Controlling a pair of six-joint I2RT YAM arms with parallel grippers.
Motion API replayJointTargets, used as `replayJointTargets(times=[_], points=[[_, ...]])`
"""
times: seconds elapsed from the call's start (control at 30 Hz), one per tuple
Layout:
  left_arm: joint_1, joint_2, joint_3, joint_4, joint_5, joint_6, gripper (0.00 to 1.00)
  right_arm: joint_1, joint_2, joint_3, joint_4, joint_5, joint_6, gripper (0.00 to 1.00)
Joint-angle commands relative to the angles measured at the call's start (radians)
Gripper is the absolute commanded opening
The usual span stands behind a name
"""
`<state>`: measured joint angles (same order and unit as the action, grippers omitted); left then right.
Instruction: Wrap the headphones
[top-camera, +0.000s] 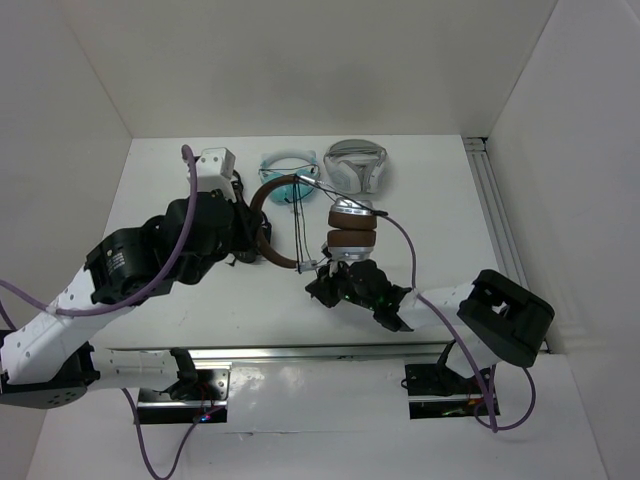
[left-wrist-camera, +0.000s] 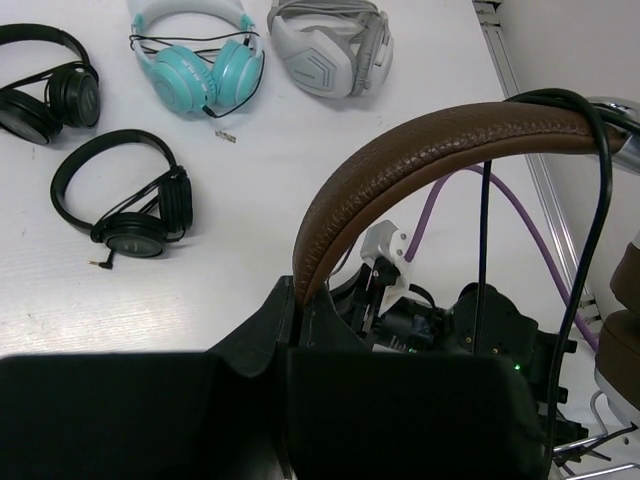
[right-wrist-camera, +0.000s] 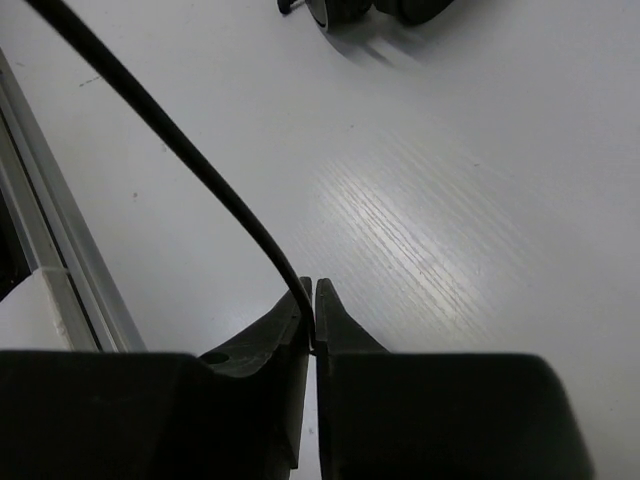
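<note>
Brown headband (left-wrist-camera: 430, 150) clamped by left gripper (left-wrist-camera: 295, 305); right gripper (right-wrist-camera: 313, 305) pinching black cable (right-wrist-camera: 180, 150).

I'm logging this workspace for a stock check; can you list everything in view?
brown headphones: one, brown pads and headband, silver cups, table centre
cable: one, black, draped over the brown headband
teal headphones: one, teal, far edge
white-grey headphones: one, white-grey, right of teal pair
black headphones: two, black, left of teal pair
table: one, white
rails: two, silver, table's right edge and front edge
left gripper: black, shut on brown headband
right gripper: black, pinching the cable
</note>
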<state>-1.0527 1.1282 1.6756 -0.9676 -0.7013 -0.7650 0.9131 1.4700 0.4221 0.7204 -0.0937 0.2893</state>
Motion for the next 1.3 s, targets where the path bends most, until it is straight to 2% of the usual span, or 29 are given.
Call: replayJointTargets(times=[0.0, 0.1, 0.13, 0.3, 0.43, 0.53, 0.63, 0.77, 0.83, 0.97, 1.27], points=[[-0.006, -0.036, 0.026, 0.064, -0.032, -0.049, 0.0, 0.018, -0.02, 0.037, 0.059, 0.018, -0.015, 0.16], [-0.006, -0.036, 0.026, 0.055, -0.058, -0.065, 0.0, 0.046, -0.02, 0.018, 0.059, 0.044, -0.015, 0.16], [-0.006, -0.036, 0.026, 0.029, -0.076, -0.082, 0.0, 0.058, -0.02, 0.001, 0.068, 0.072, -0.015, 0.11], [0.008, -0.047, 0.004, -0.02, -0.17, -0.167, 0.0, 0.225, -0.071, -0.037, 0.031, 0.251, 0.019, 0.01], [0.127, -0.038, -0.005, -0.029, -0.155, -0.168, 0.0, 0.372, -0.125, -0.037, -0.071, 0.473, 0.05, 0.0], [0.221, -0.016, -0.005, -0.029, -0.07, -0.126, 0.0, 0.508, -0.186, -0.028, -0.166, 0.606, 0.069, 0.0], [0.385, -0.027, -0.071, 0.047, 0.025, -0.057, 0.0, 0.636, -0.22, 0.035, -0.284, 0.771, 0.089, 0.0], [0.497, -0.027, -0.149, 0.106, 0.105, 0.001, 0.0, 0.78, -0.243, 0.135, -0.464, 0.919, 0.099, 0.0], [0.497, -0.027, -0.192, 0.115, 0.105, 0.015, 0.0, 0.828, -0.243, 0.176, -0.542, 0.948, 0.099, 0.0], [0.448, 0.007, -0.241, 0.086, -0.001, -0.031, 0.0, 0.865, -0.209, 0.309, -0.657, 1.012, 0.074, 0.0], [0.359, 0.085, -0.35, 0.024, -0.026, -0.049, 0.0, 0.888, -0.169, 0.591, -0.964, 1.075, -0.038, 0.0]])
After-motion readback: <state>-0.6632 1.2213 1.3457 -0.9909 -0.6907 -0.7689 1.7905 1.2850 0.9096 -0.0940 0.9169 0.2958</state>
